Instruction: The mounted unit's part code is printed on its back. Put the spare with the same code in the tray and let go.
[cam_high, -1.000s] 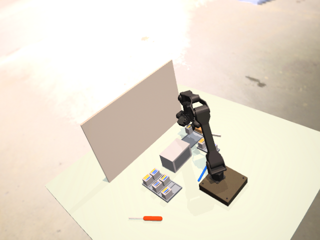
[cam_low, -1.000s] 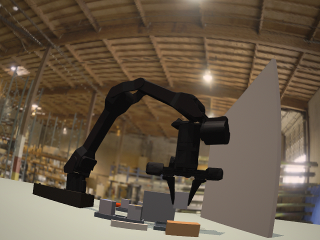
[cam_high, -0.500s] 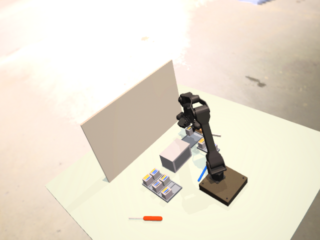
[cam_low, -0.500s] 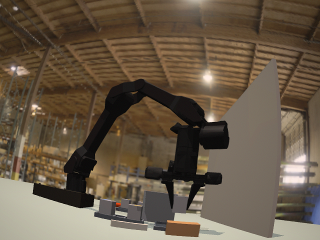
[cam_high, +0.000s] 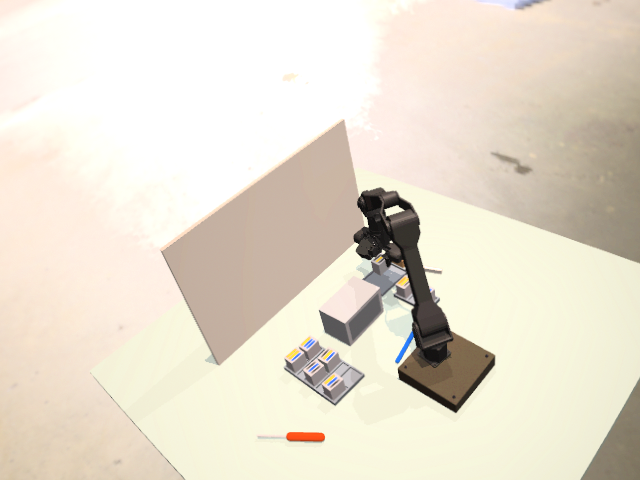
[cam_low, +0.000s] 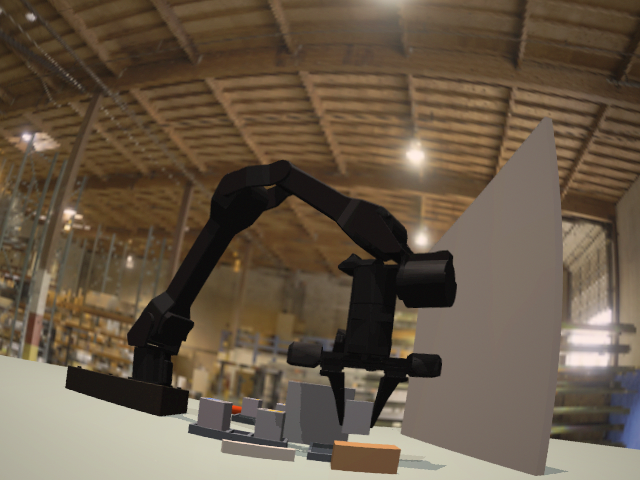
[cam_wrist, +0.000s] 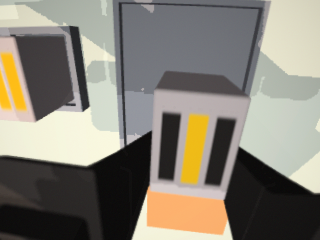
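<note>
1. While the arm reaches over from its brown base plate, the gripper is clamped on one spare, a small grey block whose label shows a yellow bar between two dark bars.
2. That spare hangs over the near end of the grey tray; whether it touches the tray floor cannot be told. One orange block shows just beneath it in the wrist view.
3. Spares counted: five in the rack on the near side of the mounted unit, one in the gripper, two more in a second rack beside the arm. Eight in view.
4. One mounted unit, a plain grey box, sits between the rack and the tray.
5. One red-handled screwdriver lies well forward of the rack; one blue stick lies beside the base plate; one flat grey bar lies next to the orange block.
6. One tall beige panel stands behind the mounted unit.
7. Desk: pale green, matte.
8. Room: warehouse, timber-beamed ceiling, hanging lamps, shelving.
</note>
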